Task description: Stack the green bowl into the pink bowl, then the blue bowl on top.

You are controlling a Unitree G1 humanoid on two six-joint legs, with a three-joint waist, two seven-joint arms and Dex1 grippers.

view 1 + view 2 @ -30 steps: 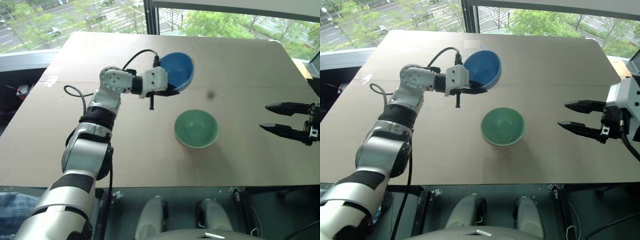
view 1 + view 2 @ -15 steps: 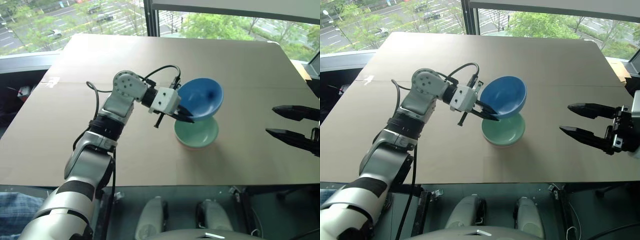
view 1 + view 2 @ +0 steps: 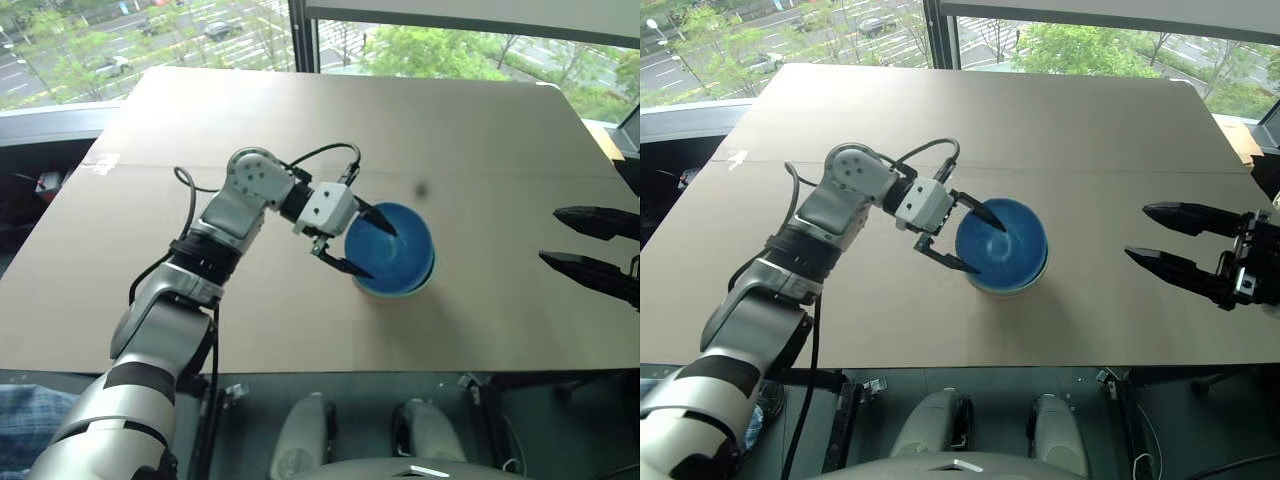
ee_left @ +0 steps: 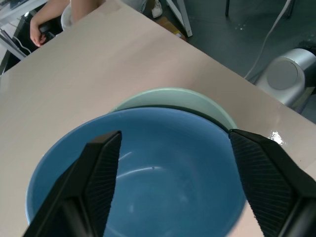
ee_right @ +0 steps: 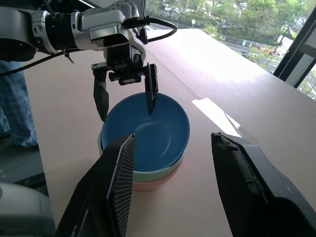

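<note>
Over to the head camera's left eye, and the blue bowl (image 3: 391, 247) is down: half a second ago it hung tilted above the green one in the left gripper (image 3: 362, 241), and now it sits level in the stack just right of frame centre on the tan table (image 3: 480, 130). The left fingers have sprung wide and released it, one tip over the bowl's inside, the other outside its near-left rim. At the right edge the right gripper (image 3: 590, 243) hovers with its fingers spread, holding nothing, well apart from the bowls. The right eye tells the same story, with a sliver of the green bowl (image 3: 1022, 287) peeking under the blue rim. From the left wrist, the two black fingers (image 4: 101, 170) stand apart astride the blue bowl, pale green rim showing behind it, and a person's hand (image 4: 37, 30) rests at the far table corner in the upper left. From the right wrist comes the clincher: blue on green on the pink bowl (image 5: 150, 185), all three nested at centre frame. By my reading the stacking is done; what remains is only pulling the left arm clear without nudging the pile.
</note>
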